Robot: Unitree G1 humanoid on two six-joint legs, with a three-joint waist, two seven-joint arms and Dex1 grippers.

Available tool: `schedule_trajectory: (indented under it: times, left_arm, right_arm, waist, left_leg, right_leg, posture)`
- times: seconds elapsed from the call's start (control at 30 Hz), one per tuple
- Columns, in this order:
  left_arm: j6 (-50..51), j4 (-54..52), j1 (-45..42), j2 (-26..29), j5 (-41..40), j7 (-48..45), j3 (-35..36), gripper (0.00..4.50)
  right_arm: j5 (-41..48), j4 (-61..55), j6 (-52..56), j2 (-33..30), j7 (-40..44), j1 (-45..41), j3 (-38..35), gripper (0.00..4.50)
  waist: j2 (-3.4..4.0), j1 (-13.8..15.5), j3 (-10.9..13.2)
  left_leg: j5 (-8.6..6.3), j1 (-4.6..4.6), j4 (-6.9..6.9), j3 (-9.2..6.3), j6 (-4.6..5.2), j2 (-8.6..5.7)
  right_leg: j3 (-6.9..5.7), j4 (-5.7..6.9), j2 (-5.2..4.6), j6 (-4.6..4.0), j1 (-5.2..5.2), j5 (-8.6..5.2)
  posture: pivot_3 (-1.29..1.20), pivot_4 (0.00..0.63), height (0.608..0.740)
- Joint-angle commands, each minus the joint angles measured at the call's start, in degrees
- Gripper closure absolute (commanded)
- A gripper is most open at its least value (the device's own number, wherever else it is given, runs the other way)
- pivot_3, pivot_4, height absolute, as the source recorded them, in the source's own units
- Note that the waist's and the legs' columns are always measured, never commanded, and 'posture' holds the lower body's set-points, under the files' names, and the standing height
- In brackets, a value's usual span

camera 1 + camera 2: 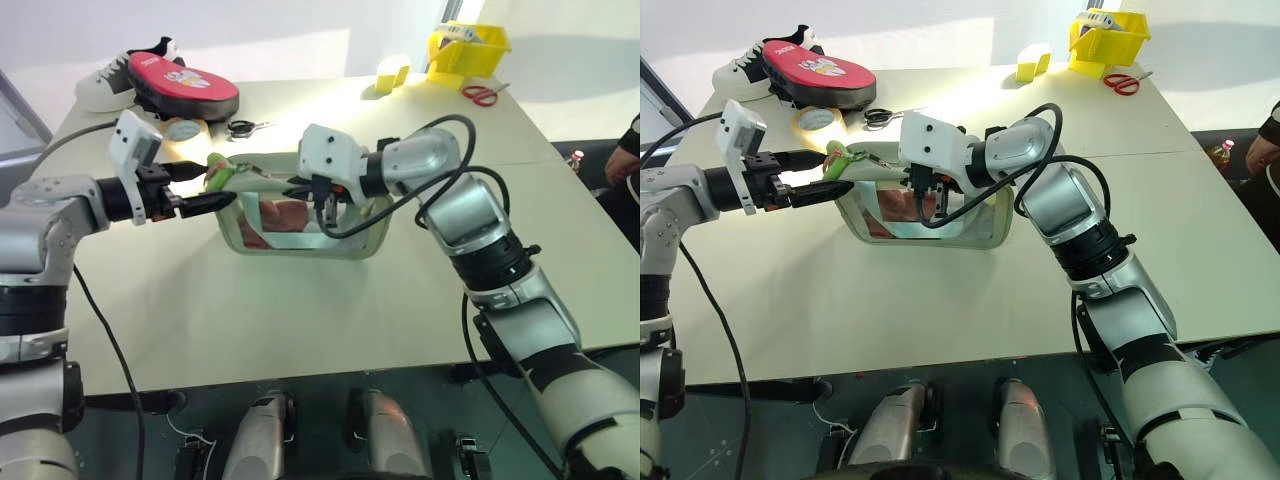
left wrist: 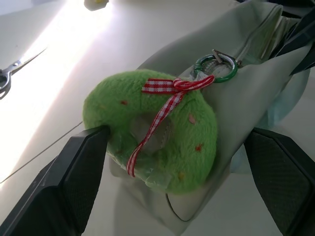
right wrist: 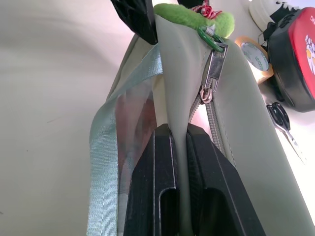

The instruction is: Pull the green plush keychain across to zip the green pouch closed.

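Observation:
The green pouch [image 1: 368, 238] stands on the table's middle, its clear side showing reddish items. The green plush keychain [image 2: 167, 132], a fuzzy ring with a red checked ribbon, hangs from the zipper pull [image 3: 211, 73] at the pouch's left end. My left gripper [image 1: 218, 186] is open, its fingers straddling the plush; one finger [image 2: 83, 162] touches its edge. My right gripper [image 3: 179, 129] is shut on the pouch's top fabric beside the zipper, near the pouch's middle.
At the back left lie a red oval pad [image 1: 185, 85], a shoe [image 1: 100, 88], a tape roll [image 1: 185, 128] and black scissors [image 1: 245, 127]. A yellow block [image 1: 393, 72], yellow bin [image 1: 468, 48] and red scissors [image 1: 485, 94] sit back right. A person [image 1: 628, 150] is at the right edge.

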Motion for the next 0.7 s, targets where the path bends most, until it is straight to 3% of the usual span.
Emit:
schedule_trajectory:
  times: [0.03, 0.2, 0.5, 0.6, 0.7]
  left_arm:
    - [0.7, -1.1, -1.7, 2.3, -1.4, -1.9, 1.9, 0.00]
    - [2.1, -0.3, -3.0, 4.4, -2.9, -3.7, 3.4, 0.00]
    - [-0.2, 2.0, -2.5, 0.6, -0.5, -0.4, 1.8, 0.00]
    - [-0.8, 2.2, -2.1, 0.6, 0.1, -0.8, 1.3, 0.80]
    - [-1.5, 2.2, -1.9, 0.7, 0.9, -1.2, 0.6, 2.25]
  right_arm:
    - [0.6, -2.5, -0.2, -0.1, -0.3, -0.3, -0.6, 4.46]
    - [0.5, -2.4, -0.3, -0.5, -0.3, -0.3, -0.6, 4.46]
    - [0.4, -2.4, -0.6, -0.4, -0.3, -0.4, -0.4, 4.46]
    - [0.4, -2.7, -0.5, -0.5, -0.3, -0.4, -0.5, 4.50]
    - [0.5, -3.0, -0.3, -0.7, -0.2, -0.3, -0.5, 4.50]
  waist:
    - [0.00, 0.0, 0.0]
    - [0.00, 0.1, 0.0]
    - [-0.01, 0.0, 0.0]
    - [-0.01, 0.0, 0.0]
    - [-0.01, 0.1, 0.0]
  left_leg:
    - [0.00, 0.00, 0.00, 0.00, 0.00, 0.00]
    - [-0.02, 0.00, 0.00, -0.01, 0.03, 0.00]
    - [0.02, 0.00, 0.01, -0.01, -0.02, -0.01]
    - [0.01, 0.00, 0.01, 0.00, -0.01, -0.01]
    - [-0.02, 0.00, 0.01, -0.01, 0.04, -0.01]
  right_leg:
    - [0.00, 0.00, 0.00, 0.00, 0.00, 0.00]
    - [0.00, 0.00, 0.00, 0.00, -0.01, 0.00]
    - [0.00, 0.01, -0.01, 0.00, 0.02, 0.00]
    - [0.00, 0.00, 0.00, 0.00, 0.02, 0.00]
    - [0.00, 0.00, -0.01, 0.00, 0.02, 0.00]
  posture:
    - [0.00, 0.150, 0.740]
    - [0.00, 0.150, 0.740]
    - [0.00, 0.150, 0.740]
    - [0.00, 0.150, 0.740]
    - [0.00, 0.150, 0.740]
